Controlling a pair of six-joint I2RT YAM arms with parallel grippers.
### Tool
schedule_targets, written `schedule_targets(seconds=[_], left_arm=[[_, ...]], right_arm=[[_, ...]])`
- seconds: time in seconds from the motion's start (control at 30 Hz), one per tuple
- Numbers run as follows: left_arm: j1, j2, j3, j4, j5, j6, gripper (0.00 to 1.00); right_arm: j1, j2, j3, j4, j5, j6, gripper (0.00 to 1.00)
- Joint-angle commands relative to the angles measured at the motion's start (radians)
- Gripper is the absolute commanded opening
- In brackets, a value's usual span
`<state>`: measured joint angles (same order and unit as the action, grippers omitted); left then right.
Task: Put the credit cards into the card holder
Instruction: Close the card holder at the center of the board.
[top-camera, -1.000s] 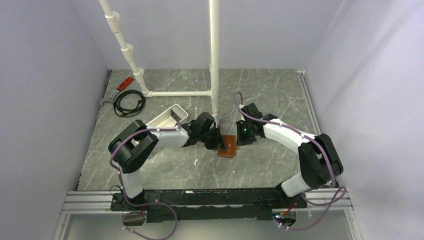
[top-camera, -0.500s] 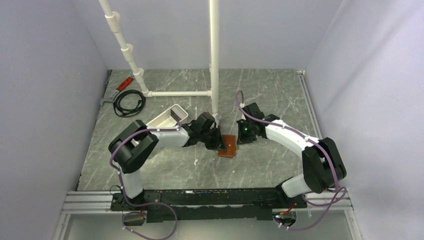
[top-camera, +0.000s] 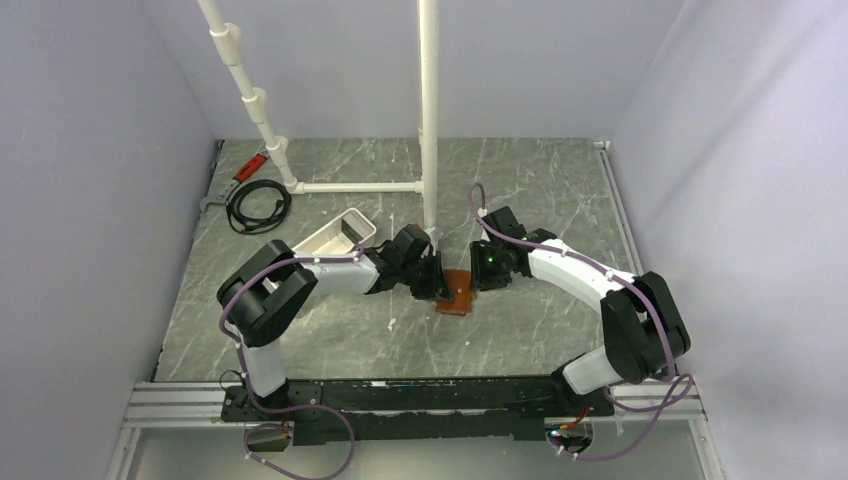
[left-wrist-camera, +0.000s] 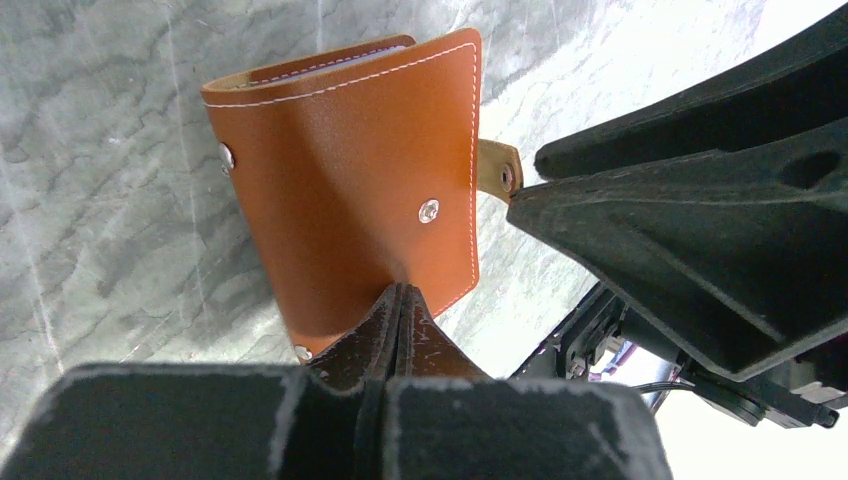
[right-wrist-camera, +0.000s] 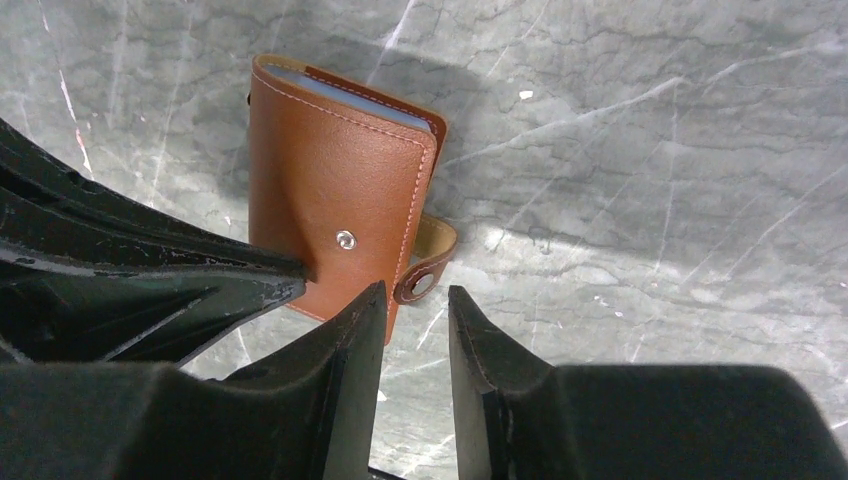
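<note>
The card holder (top-camera: 457, 292) is a folded brown leather wallet lying on the grey marble table between both arms. Thin pale blue edges of the credit cards (right-wrist-camera: 350, 97) show inside its open far side; they also peek out as credit cards (left-wrist-camera: 330, 62) in the left wrist view. My left gripper (left-wrist-camera: 400, 292) is shut, its joined tips pressing on the holder's cover (left-wrist-camera: 340, 170). My right gripper (right-wrist-camera: 417, 293) is open, and the holder's snap strap (right-wrist-camera: 428, 270) lies just beyond the gap between its fingertips, not clamped.
A long white tray (top-camera: 335, 238) sits behind the left arm. An upright white pipe (top-camera: 429, 120) stands just behind the holder, joined to a pipe frame. A black cable coil (top-camera: 258, 205) and a red tool (top-camera: 250, 165) lie at the back left.
My right gripper's jaws have parted further over the last half second. The left gripper and the card holder have stayed in place.
</note>
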<state>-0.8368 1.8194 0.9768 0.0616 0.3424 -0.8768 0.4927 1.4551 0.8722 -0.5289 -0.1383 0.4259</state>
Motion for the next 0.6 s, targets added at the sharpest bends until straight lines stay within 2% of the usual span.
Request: schedule_targets(seconds=[0.0,0.17,0.57], left_arm=[[-0.017,0.026,0.014,-0.04,-0.024,0.031,0.0],[-0.018,0.027,0.014,-0.038,-0.022,0.03,0.0],[-0.017,0.025,0.015,-0.041,-0.022,0.035,0.0]], right_arm=[[0.018,0.023,0.032,0.011,0.01,-0.005,0.32],[0.024,0.035,0.043,0.002,0.025,-0.004,0.31],[0.024,0.015,0.044,-0.004,0.053,0.001,0.11]])
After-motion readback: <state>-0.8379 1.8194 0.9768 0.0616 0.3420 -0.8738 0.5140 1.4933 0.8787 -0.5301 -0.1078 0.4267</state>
